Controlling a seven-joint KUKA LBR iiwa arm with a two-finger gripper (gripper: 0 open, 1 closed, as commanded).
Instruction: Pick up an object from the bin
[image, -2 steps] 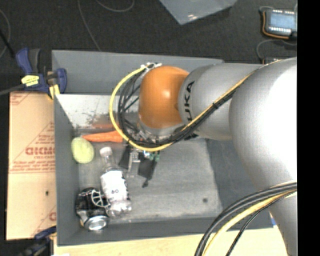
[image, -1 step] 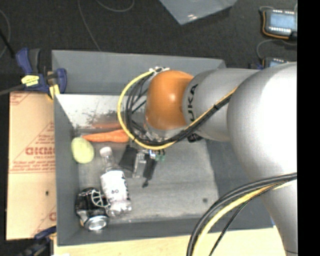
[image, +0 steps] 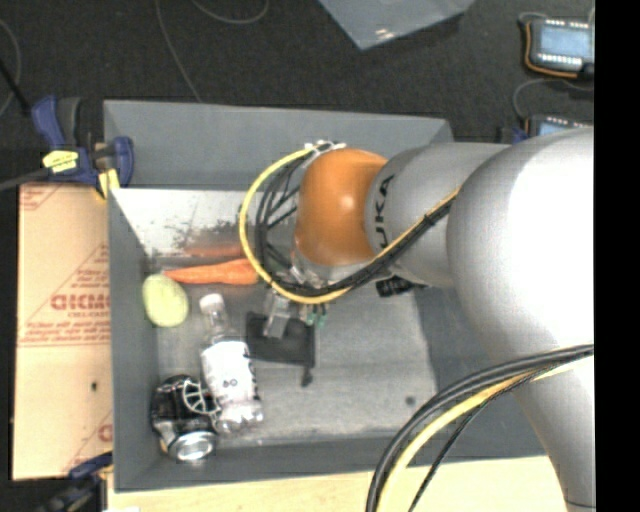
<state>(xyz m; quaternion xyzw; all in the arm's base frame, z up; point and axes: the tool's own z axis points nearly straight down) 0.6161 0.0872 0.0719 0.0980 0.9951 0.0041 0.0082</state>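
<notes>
Grey bin (image: 390, 350) | hand (image: 285, 338) at centre; grip: cannot tell | clear bottle (image: 226, 375) just left of it

Dark floor (image: 250, 55) along the top; a pale sheet (image: 395, 20) lies at its top edge, a screened handset (image: 560, 45) at its right corner.

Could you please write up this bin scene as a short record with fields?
bin: grey metal bin
gripper: gripper low near the bin's middle, just right of the bottle
carrot: orange carrot lying along the far wall
fruit: yellow-green round fruit by the left wall, under the carrot's left end
bottle: clear bottle with white label, lying down
can: black and silver can in the near-left corner, touching the bottle
</notes>
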